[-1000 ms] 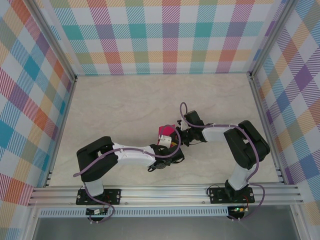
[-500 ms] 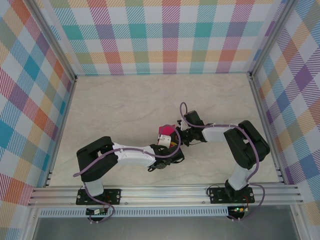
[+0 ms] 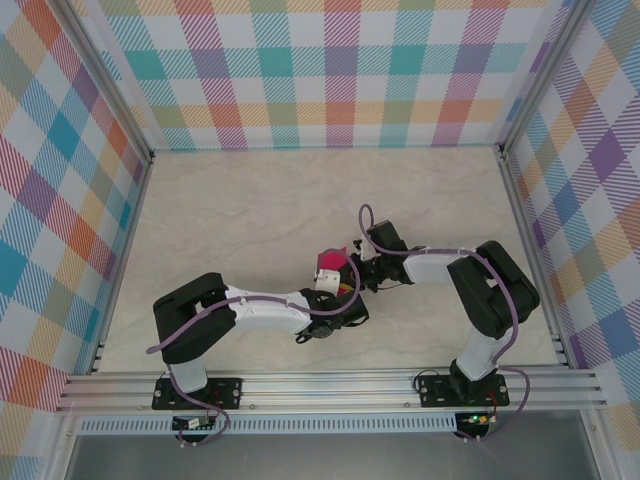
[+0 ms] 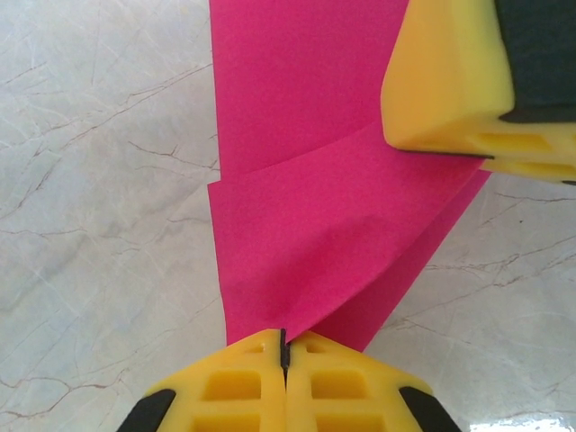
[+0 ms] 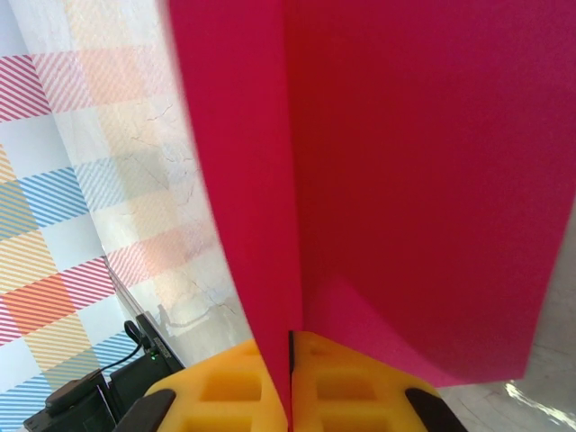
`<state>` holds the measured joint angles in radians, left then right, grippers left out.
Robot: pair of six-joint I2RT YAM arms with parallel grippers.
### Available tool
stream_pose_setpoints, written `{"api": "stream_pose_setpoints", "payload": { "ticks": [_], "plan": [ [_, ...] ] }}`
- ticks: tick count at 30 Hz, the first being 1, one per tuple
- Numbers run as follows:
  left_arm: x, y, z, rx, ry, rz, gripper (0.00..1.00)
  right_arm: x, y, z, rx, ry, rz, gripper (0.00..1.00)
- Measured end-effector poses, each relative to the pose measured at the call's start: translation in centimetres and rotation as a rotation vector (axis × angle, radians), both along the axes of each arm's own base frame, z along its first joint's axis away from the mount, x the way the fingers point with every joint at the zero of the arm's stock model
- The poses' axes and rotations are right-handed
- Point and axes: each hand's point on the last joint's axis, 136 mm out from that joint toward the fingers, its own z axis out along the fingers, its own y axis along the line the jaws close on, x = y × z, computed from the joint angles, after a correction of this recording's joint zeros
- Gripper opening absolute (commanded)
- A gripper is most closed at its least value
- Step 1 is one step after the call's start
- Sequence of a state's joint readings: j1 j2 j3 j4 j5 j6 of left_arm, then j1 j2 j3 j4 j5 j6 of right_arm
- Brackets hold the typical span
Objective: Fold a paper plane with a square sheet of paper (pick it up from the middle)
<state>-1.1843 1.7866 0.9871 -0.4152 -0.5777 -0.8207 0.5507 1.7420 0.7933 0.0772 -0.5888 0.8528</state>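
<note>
The magenta-pink sheet of paper (image 3: 330, 264) is folded and held above the table between both arms near the middle. In the left wrist view the paper (image 4: 315, 198) shows a diagonal fold, and my left gripper (image 4: 283, 340) is shut on its near edge. The right gripper's yellow fingers (image 4: 459, 81) press the paper's far right corner there. In the right wrist view the paper (image 5: 405, 180) stands upright, folded along a vertical crease, with my right gripper (image 5: 290, 346) shut on its lower edge. From above, my left gripper (image 3: 334, 283) and right gripper (image 3: 356, 270) meet at the paper.
The marble-patterned tabletop (image 3: 250, 210) stretches bare behind and left of the arms. Plaid walls (image 3: 330, 70) enclose it on three sides, with aluminium rails (image 3: 330, 385) along the near edge.
</note>
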Motion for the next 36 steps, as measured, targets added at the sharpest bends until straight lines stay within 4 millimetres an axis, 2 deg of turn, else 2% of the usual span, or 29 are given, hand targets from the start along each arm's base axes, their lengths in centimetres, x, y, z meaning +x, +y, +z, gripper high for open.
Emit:
{"api": "stream_pose_setpoints", "payload": {
  "ticks": [3,6,10,14,17,25,29,36],
  "plan": [
    [-0.2,0.6,-0.4,-0.007,0.004,0.005,0.00,-0.2,-0.2,0.1,-0.010,0.008,0.000,0.22],
    [-0.3,1.3,-0.4,-0.050,0.014,0.010,0.00,-0.2,-0.6,1.0,-0.018,-0.008,-0.010,0.31],
    [-0.3,1.8,-0.2,-0.161,0.045,0.009,0.00,0.4,-1.3,3.4,-0.010,-0.073,-0.033,0.38],
    [-0.1,1.9,-0.5,-0.258,0.084,0.008,0.00,0.9,-1.9,6.0,0.010,-0.148,-0.055,0.40],
    [0.0,1.9,-0.6,-0.337,0.114,0.001,0.00,0.7,-2.1,6.8,0.022,-0.176,-0.052,0.38],
    [0.7,1.3,-0.6,-0.505,0.186,-0.015,0.00,-0.8,-2.4,5.3,0.018,-0.135,-0.026,0.26],
    [0.9,1.2,-0.7,-0.560,0.212,-0.021,0.00,-1.2,-1.4,5.5,0.046,-0.145,0.006,0.21],
    [1.0,1.4,-0.7,-0.643,0.257,-0.029,0.00,-1.7,0.1,4.3,0.072,-0.117,0.047,0.15]
  ]
}}
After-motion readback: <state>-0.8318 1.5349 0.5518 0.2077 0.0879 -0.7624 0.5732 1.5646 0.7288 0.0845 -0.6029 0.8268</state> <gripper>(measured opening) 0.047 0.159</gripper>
